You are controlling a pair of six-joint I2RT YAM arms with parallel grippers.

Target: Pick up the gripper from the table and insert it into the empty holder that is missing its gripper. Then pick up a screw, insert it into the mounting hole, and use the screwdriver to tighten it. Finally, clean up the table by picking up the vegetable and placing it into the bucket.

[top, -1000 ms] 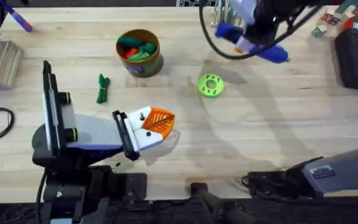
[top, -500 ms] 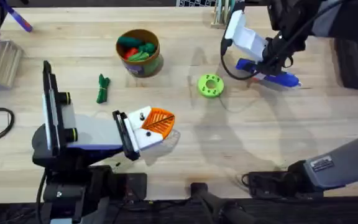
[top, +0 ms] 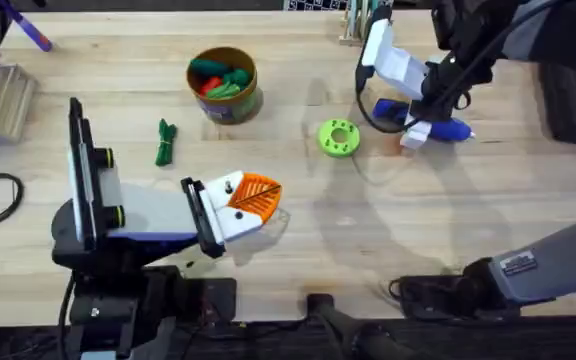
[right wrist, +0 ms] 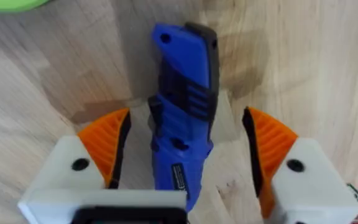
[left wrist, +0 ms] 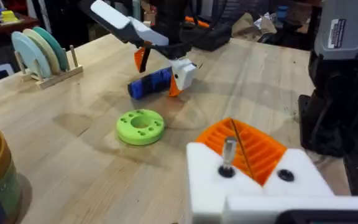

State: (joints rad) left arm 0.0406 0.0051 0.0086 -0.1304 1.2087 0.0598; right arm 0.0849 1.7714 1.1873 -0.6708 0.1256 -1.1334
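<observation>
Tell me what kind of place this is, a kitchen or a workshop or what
Most likely a robotics lab or workshop bench, not a kitchen. A light wooden table holds a blue screwdriver under the right gripper, a lime-green disc and a bucket of toy vegetables, and the left wrist view shows cluttered equipment behind.

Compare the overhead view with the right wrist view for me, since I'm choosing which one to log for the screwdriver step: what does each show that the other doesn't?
Overhead alone shows the vegetable lying on the table, the bucket holding toy pieces, and the left arm's mount with its orange finger and a screw. The right wrist view alone shows the gap on both sides between the open right gripper and the tool's body. Both show the blue screwdriver lying on the wood and the lime-green disc, which is just a sliver in the wrist view.
</observation>
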